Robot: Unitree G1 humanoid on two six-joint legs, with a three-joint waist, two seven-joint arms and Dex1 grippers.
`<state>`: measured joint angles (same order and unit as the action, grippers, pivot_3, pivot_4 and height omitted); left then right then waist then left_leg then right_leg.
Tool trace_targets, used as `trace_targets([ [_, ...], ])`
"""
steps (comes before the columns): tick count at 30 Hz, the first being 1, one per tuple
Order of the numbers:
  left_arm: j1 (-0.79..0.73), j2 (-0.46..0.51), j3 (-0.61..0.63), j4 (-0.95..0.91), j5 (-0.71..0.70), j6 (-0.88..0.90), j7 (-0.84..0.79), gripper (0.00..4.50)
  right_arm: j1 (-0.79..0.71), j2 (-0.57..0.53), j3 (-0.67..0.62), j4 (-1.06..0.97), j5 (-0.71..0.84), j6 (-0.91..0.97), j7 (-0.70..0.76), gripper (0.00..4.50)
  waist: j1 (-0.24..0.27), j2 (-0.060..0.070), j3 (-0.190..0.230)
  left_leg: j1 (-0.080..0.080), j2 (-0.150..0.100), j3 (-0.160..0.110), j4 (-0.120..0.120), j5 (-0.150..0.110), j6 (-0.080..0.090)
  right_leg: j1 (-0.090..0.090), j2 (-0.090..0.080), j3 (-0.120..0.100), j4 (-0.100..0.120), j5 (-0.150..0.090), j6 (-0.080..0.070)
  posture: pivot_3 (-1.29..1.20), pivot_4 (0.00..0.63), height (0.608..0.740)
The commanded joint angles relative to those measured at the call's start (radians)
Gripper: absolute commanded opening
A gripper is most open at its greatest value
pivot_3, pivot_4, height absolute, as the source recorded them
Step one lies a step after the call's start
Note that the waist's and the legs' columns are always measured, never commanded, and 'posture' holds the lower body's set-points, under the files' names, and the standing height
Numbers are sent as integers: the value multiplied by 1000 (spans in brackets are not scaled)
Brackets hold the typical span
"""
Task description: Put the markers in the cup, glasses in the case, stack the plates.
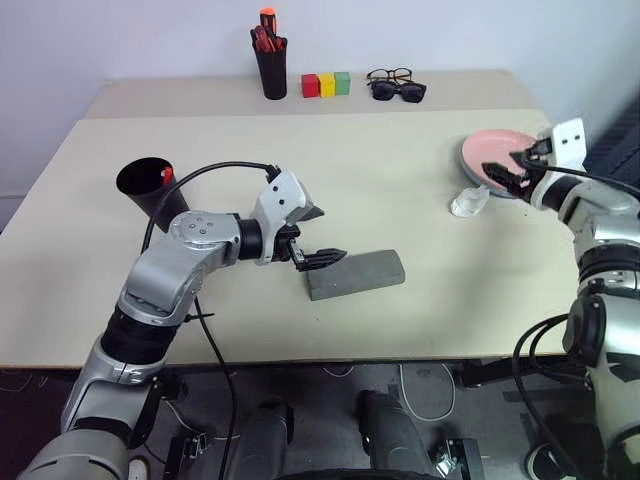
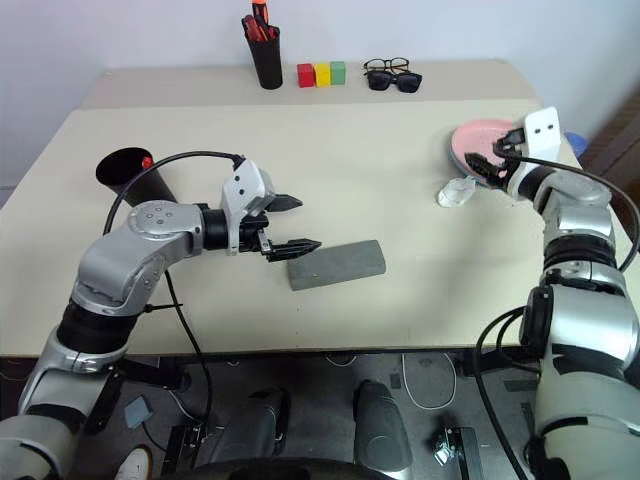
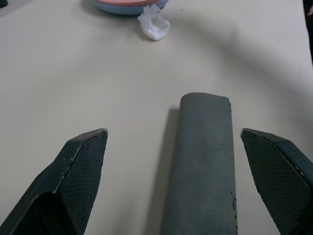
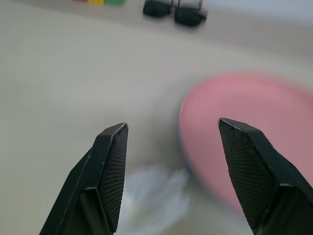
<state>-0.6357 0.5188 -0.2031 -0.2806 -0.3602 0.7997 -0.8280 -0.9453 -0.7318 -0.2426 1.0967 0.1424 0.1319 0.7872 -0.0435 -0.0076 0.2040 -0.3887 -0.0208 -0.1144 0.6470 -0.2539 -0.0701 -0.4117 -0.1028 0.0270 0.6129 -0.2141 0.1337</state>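
Hovering my left gripper (image 1: 322,245), jaws wide and empty, at the closed grey case (image 1: 356,275); my right gripper (image 4: 171,166) gapes over the pink plate (image 1: 497,152).

Grey case (image 1: 356,274), salmon-pink plate (image 1: 492,150), black cup (image 1: 150,185), red, yellow, green blocks (image 1: 326,84), beige table (image 1: 400,180)

1 beige table abuts a pale wall (image 1: 120,35).
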Motion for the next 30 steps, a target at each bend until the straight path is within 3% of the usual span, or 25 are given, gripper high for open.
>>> trace_targets([
  [1, -27, 0, 5, -8, 1, -32, -7, 4500, 46, -34, -58, -101, 69, 126, -4, 2965, -1, 0, 0, 0, 0, 0, 0, 0, 0, 0, 0, 0, 0, 0, 0, 0, 150, 740],
  [11, -8, 20, 24, -26, -8, -24, 3, 4500, 93, 20, -111, -119, 148, 247, -33, 2965, -9, 0, 0, 2, 0, 0, 1, 0, 0, 1, 0, 0, 2, 0, 0, 0, 150, 740],
  [22, 14, 45, 48, -71, -35, 9, 25, 4500, 37, 120, -85, -26, 135, 197, -68, 2965, -8, 0, 0, 1, 0, 0, 1, 0, 0, 0, 0, 0, 2, 0, 0, 0, 150, 740],
  [25, 25, 55, 57, -87, -46, 12, 24, 4500, 4, 136, -81, 25, 123, 162, -103, 2137, -10, 0, 0, 1, 0, 0, 1, 0, 0, 0, 0, 0, 2, 0, 0, 0, 150, 740],
  [29, 37, 65, 60, -96, -57, 5, 19, 4500, -15, 142, -66, 54, 101, 136, -116, 130, -10, 0, 0, 1, 0, 0, 0, 0, 0, 0, 0, 0, 1, 0, 0, 0, 150, 740],
  [30, 38, 67, 60, -97, -58, 4, 18, 4500, -15, 141, -63, 58, 96, 131, -119, 53, -9, 0, 0, 1, 0, 0, 0, 0, 0, 0, 0, 0, 1, 0, 0, 0, 150, 740],
])
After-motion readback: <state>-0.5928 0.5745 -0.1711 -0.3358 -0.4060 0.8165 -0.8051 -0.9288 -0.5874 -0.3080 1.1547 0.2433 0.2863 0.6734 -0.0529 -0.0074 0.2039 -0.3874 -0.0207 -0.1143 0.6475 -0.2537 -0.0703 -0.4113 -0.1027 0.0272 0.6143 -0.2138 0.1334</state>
